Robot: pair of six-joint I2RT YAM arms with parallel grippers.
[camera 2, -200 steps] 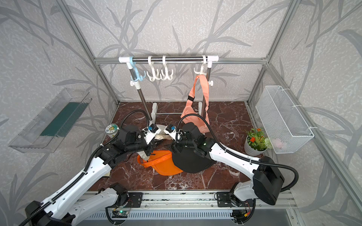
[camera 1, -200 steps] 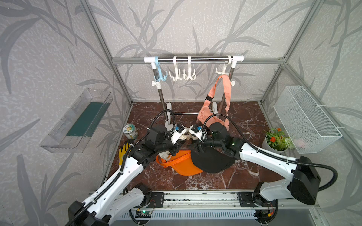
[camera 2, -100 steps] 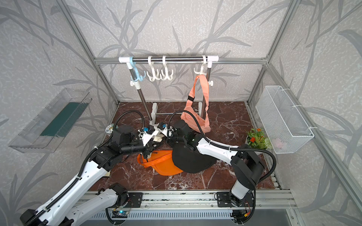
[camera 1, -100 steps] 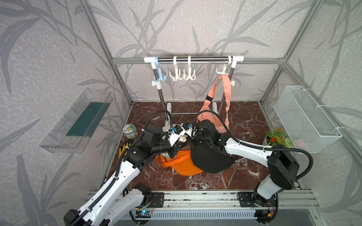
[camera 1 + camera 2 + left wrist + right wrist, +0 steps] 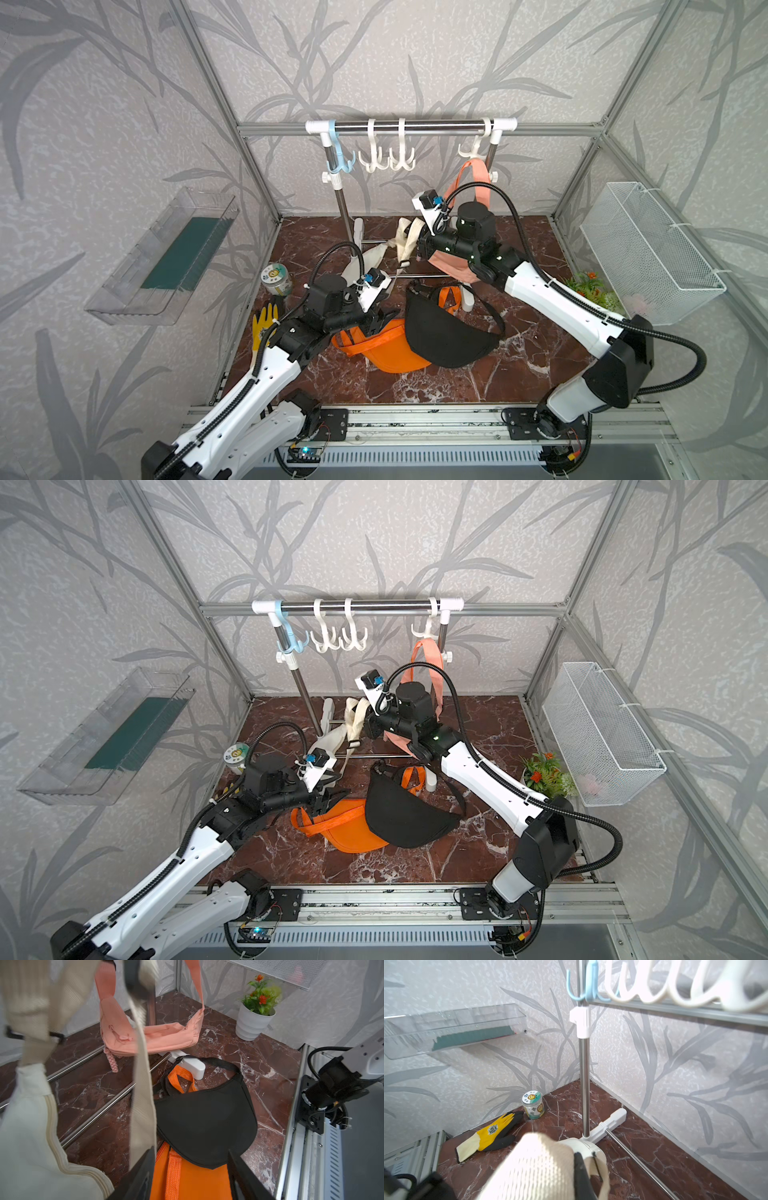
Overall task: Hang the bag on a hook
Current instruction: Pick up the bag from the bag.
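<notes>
The right claw pinches the cream woven strap of the cream fabric bag, lifted beneath the white plastic hooks; the left claw is spread. The strap could slip or miss them.

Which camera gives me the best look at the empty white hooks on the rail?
A top view: both white hooks hang whole and sharp on the rail, beside the blue hook. Both top views show them alike. The right wrist view catches them close but blurred and cropped. The left wrist view misses them.
</notes>
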